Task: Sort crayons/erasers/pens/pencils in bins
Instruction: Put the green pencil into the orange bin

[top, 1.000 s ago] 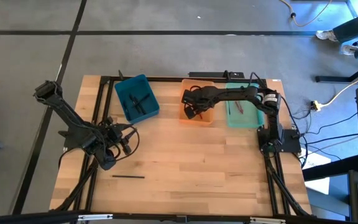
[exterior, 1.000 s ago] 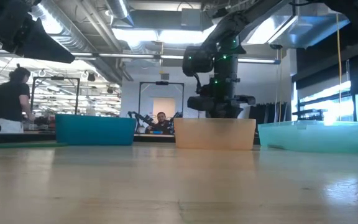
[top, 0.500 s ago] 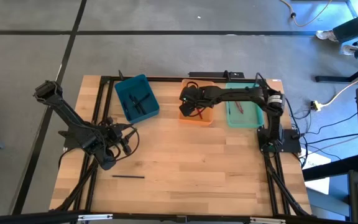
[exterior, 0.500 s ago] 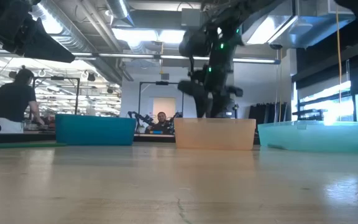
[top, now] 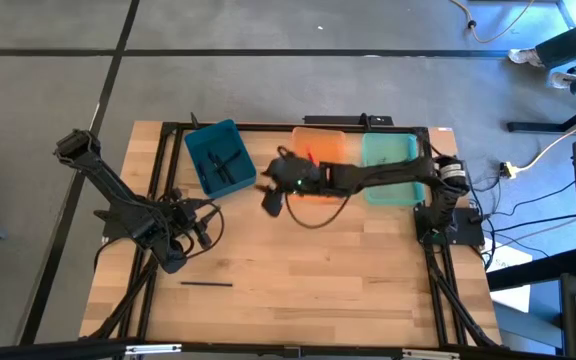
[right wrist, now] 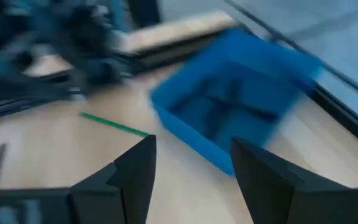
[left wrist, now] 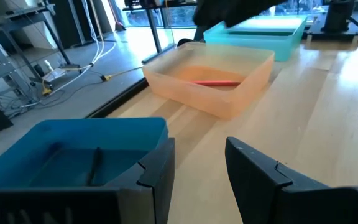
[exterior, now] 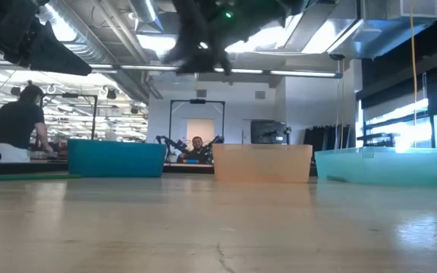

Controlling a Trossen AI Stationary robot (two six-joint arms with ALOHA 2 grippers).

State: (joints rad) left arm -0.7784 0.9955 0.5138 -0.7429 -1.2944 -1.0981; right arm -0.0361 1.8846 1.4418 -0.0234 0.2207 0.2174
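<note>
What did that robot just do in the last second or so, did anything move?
The right gripper left the orange bin and swung out over the table toward the blue bin, its fingers open and empty. A red stick lies in the orange bin. The left gripper, the black stick on the table, the green bin and the other bins stayed put.

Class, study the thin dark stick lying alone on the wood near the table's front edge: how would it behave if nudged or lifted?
The dark stick looks thin and straight, so it is probably stiff and light. Lying flat on the smooth wooden table, it may roll or skid if pushed sideways. Sitting so low, it likely offers little to pinch.
</note>
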